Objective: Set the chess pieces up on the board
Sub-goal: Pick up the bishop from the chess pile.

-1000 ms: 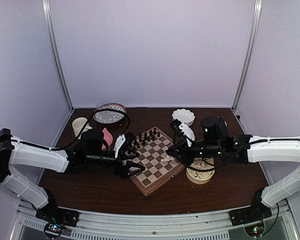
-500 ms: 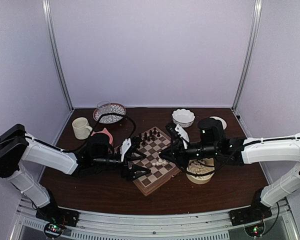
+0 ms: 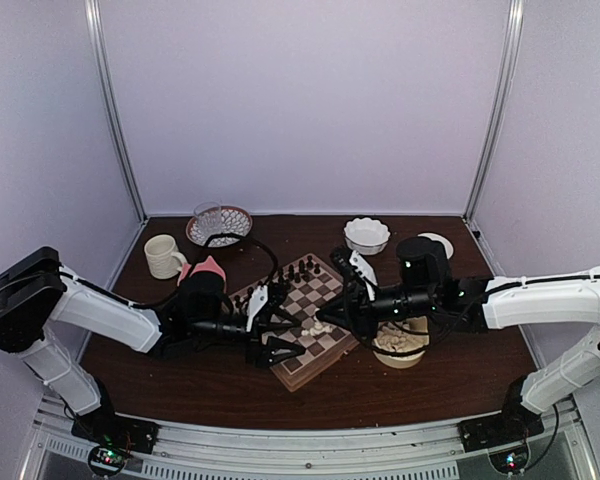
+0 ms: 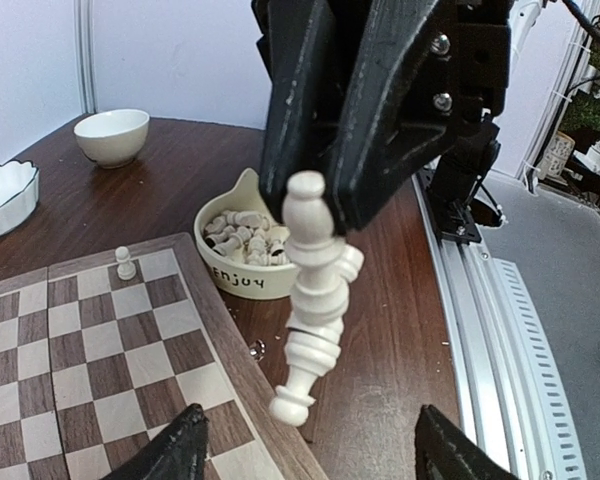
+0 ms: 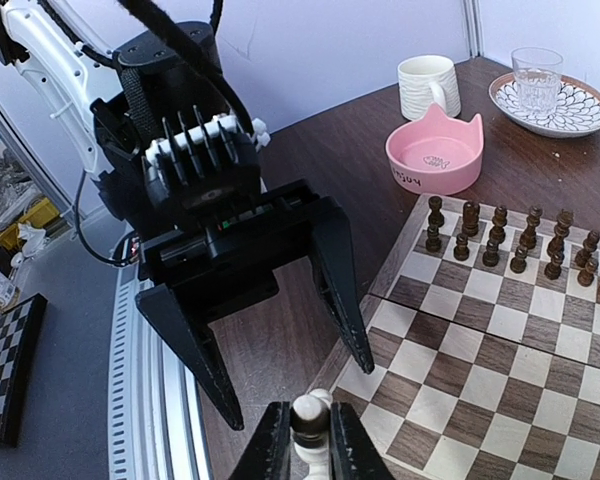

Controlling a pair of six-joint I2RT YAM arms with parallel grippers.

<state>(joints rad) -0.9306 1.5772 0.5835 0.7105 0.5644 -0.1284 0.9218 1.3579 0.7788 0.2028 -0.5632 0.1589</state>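
- The two arms are much closer together than a second ago. Both have come in toward the near corner of the board (image 3: 325, 285), and now they face each other, tip to tip.
- The right gripper (image 5: 308, 425) is pinched tight on the chess pieces (image 4: 315, 290). It looks like a little bunch of cream-white ones, not just one. They hang in the air by the near corner of the board and stand on no square.
- The left gripper (image 4: 310, 435) is open wide and holds nothing. One finger is on each side of the hanging bunch, and neither touches it yet.
- I think this means a hand-off is coming. The left gripper may take one piece, or help pull the bunch apart. One piece at a time is easier to stand up.
- The job looks like it has only just begun. In the left wrist view only one white pawn (image 4: 126, 263) stands on the board.
- The dark pieces (image 5: 500, 240) stand in rows on the far side of the board.
- Many more white ones lie in the cream bowl (image 4: 242, 278) beside the board.
- The left gripper needs to close slowly. A bump could knock a loose piece off, and it could fall and roll away.
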